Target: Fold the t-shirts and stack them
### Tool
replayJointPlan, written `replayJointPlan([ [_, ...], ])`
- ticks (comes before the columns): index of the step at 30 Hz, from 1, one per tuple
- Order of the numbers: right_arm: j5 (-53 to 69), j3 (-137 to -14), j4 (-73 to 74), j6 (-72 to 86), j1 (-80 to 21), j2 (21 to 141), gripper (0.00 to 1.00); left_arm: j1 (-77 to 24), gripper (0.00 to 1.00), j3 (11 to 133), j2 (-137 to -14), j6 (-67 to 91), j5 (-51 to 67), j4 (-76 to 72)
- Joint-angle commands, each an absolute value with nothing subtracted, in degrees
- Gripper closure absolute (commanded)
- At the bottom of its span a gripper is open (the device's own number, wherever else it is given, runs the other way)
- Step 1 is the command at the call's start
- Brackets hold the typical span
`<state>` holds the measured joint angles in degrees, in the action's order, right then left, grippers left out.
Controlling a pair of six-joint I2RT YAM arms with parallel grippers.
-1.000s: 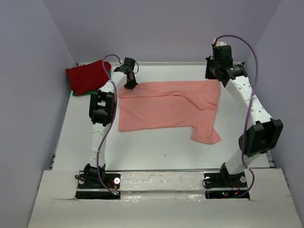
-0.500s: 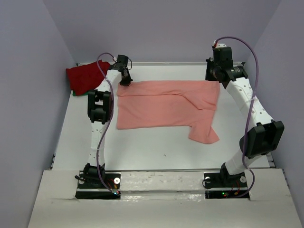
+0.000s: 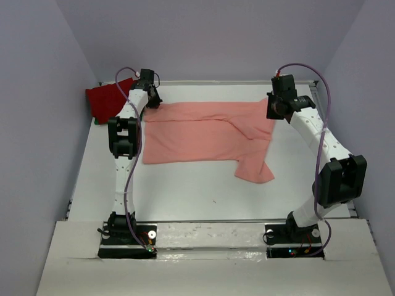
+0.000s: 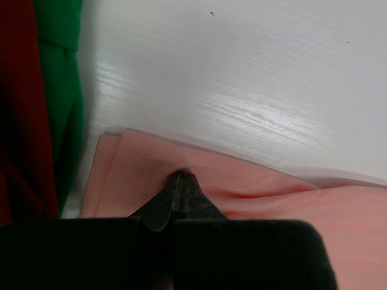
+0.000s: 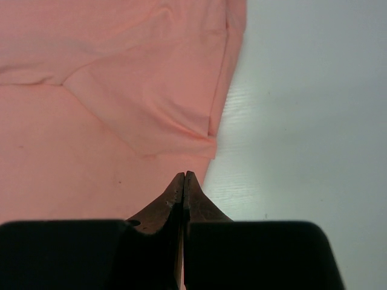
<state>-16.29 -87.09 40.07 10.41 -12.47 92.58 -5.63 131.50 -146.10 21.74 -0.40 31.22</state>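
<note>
- The white table (image 3: 185, 191) carries a salmon-pink cloth t-shirt (image 3: 203, 132), spread flat and not yet folded; one sleeve hangs toward the near right
- Against a second ago, the whole shirt has slid left and slightly farther back, and its near hem now lies further from the arm bases
- The right gripper (image 3: 273, 112) hovers near the shirt's far right corner, its arm reaching up the right side of the table with the elbow bent near the edge; it has moved lower
- From the right wrist, the right gripper (image 5: 183, 181) has its fingers pressed together well above the pink cloth (image 5: 91, 121), holding nothing
- The left gripper (image 3: 152, 105) is at the far left corner of the shirt, its arm stretched nearly straight back; it has moved left and farther away
- From the left wrist, its fingers (image 4: 181, 184) are pressed together, pinching a pucker of the shirt's edge (image 4: 254, 193)
- Just beyond, in the far left corner, a dark red folded t-shirt (image 3: 108, 98) lies on a green folded t-shirt (image 4: 60, 90), near the pink shirt's corner
</note>
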Motion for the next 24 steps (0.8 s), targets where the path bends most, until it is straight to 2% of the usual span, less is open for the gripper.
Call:
replayJointPlan([
  [1, -19.8, -84.5, 39.7, 13.1, -12.7, 86.6, 1.00, -4.8, 1.00, 133.8, -147.0, 19.9, -0.3, 33.0],
  [7, -18.5, -76.9, 41.1, 16.7, -14.1, 79.5, 1.00, -5.3, 0.98, 130.5, -143.2, 20.1, 1.8, 31.7],
  [9, -19.2, -73.2, 41.5, 17.5, -14.7, 76.1, 1.00, -6.6, 0.83, 127.8, -140.4, 20.1, 0.6, 30.2],
  [10, -19.3, -72.3, 42.4, 18.5, -14.7, 74.5, 0.89, -7.2, 0.69, 126.0, -137.6, 20.0, -2.0, 29.3],
  [13, -18.5, -68.3, 44.5, 19.5, -15.2, 72.5, 0.53, -9.9, 0.47, 125.7, -133.0, 19.8, -4.3, 30.5],
  [14, -18.5, -67.0, 44.8, 20.4, -15.2, 71.7, 0.42, -10.8, 0.35, 125.9, -131.8, 19.8, -5.6, 31.2],
  [16, -16.9, -63.7, 45.6, 22.4, -15.2, 68.7, 0.31, -13.5, 0.16, 126.5, -127.8, 19.2, -10.5, 32.9],
  [17, -16.0, -62.3, 45.6, 23.5, -15.8, 67.5, 0.28, -14.3, 0.16, 126.6, -126.6, 19.4, -12.7, 33.6],
  [18, -15.0, -61.1, 45.7, 25.5, -15.8, 66.5, 0.27, -15.1, 0.09, 126.6, -125.2, 19.3, -16.0, 34.1],
  [20, -13.2, -57.2, 46.9, 28.2, -16.6, 63.3, 0.26, -17.4, 0.04, 126.7, -121.3, 18.8, -18.7, 35.8],
  [23, -11.1, -53.4, 47.8, 32.5, -17.2, 59.8, 0.28, -19.2, 0.01, 124.4, -115.8, 18.5, -22.3, 36.6],
  [24, -11.9, -52.4, 48.2, 35.0, -20.4, 59.3, 0.29, -19.2, 0.01, 123.4, -114.4, 18.7, -22.8, 36.9],
])
